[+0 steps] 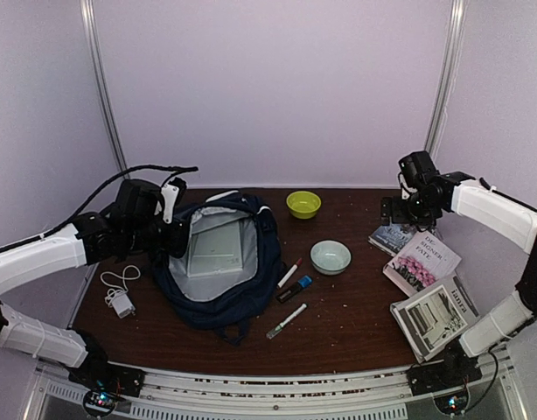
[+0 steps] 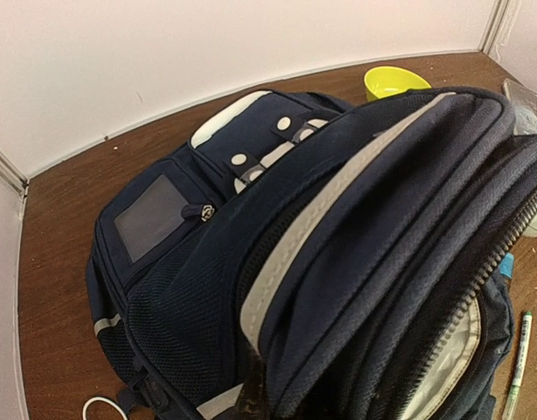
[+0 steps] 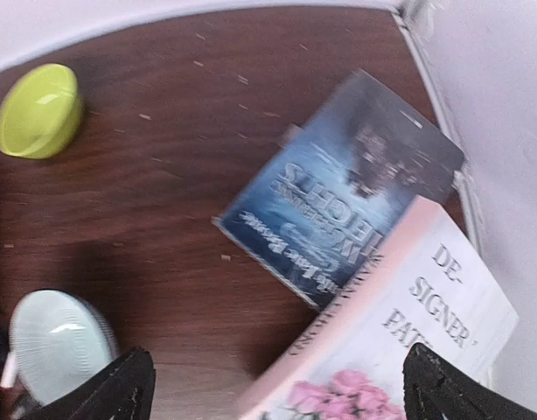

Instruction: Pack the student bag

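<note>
The student bag (image 1: 251,280), navy with white trim, lies open on the table left of centre, and a pale flat book (image 1: 218,249) shows inside it. My left gripper (image 1: 170,232) is shut on the bag's left opening edge. In the left wrist view the bag (image 2: 382,192) fills the frame, and the gripper (image 2: 251,395) shows only as a dark tip pinched against the white trim. My right gripper (image 1: 398,210) hovers at the far right, above a blue book (image 3: 338,184) and a pink-and-white book (image 3: 408,332). Its fingers (image 3: 120,385) stand wide apart with nothing between them.
A yellow-green bowl (image 1: 303,204) and a pale blue bowl (image 1: 331,256) sit right of the bag. Three markers (image 1: 287,321) lie beside it. A white charger with its cable (image 1: 120,297) rests at the left. Another book (image 1: 435,317) lies at the right front.
</note>
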Robot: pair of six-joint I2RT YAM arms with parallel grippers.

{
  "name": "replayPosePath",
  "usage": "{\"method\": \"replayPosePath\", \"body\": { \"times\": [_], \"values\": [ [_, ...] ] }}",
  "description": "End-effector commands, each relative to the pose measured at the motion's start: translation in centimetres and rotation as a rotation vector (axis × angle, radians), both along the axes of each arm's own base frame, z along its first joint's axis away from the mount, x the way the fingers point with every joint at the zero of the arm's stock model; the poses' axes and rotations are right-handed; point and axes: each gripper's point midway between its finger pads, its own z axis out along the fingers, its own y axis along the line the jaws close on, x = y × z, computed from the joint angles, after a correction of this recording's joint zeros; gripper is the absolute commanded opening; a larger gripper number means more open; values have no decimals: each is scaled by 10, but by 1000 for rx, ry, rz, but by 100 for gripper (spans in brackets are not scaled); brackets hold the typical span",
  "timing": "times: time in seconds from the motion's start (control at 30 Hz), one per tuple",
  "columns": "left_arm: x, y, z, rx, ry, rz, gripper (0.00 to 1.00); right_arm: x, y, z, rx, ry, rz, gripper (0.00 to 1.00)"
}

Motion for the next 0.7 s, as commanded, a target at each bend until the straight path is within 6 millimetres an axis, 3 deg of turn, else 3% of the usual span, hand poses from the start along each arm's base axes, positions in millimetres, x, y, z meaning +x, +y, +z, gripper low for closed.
{"method": "replayPosePath", "body": {
  "times": [0.0, 0.17, 0.23, 0.3, 0.4, 0.67],
  "values": [
    [20, -12, 44, -136, -156, -1, 0, 3, -55, -36, -213, 130, -122, 100],
    [19, -11, 38, -108, -155, -12, 0, 20, -57, -73, -264, 234, -93, 100],
    [20, -12, 36, -101, -159, -17, 0, 39, -53, -71, -276, 245, -70, 95],
    [22, -14, 35, -91, -159, -27, 0, 52, -28, -80, -210, 304, 51, 88],
    [24, -17, 31, -76, -150, -35, 0, 58, -1, -94, -110, 376, 153, 87],
    [29, -22, 20, -50, -119, -47, 0, 88, -9, -136, -130, 490, 132, 91]
  ]
}}
